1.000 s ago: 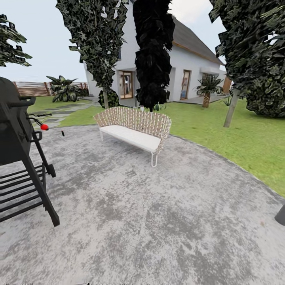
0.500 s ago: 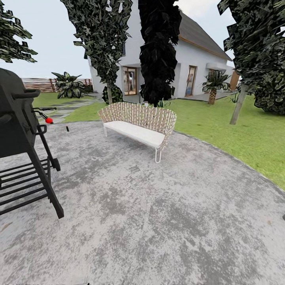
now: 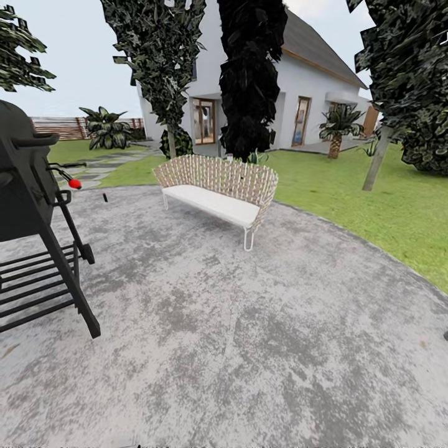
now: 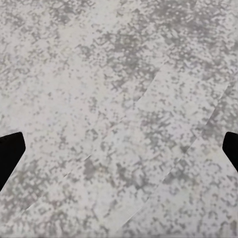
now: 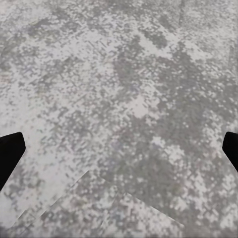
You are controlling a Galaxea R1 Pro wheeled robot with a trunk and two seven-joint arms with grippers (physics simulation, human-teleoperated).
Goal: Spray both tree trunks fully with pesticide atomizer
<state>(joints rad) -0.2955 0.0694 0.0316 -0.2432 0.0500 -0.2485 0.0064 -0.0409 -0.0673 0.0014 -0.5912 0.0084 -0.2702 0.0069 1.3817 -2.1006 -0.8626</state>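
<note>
Grey patio point(image 3: 249, 348), wicker bench point(image 3: 218, 193) ahead, both claws point(image 4: 119, 148) point(image 5: 119, 148) spread open over bare paving.

A mottled grey concrete patio point(image 3: 249, 348) carries a woven wicker bench with a white seat cushion point(image 3: 218, 196) near its far edge and a black metal grill point(image 3: 31, 218) at its left edge, before a white house point(image 3: 311, 93) under pale daylight.

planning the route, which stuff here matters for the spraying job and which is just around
Job:
- lawn
- dark narrow trees
- left gripper, open
- right gripper, open

Just around:
- grill
- bench
- house
- wooden fence
- stepping stones
- palm
- patio
</note>
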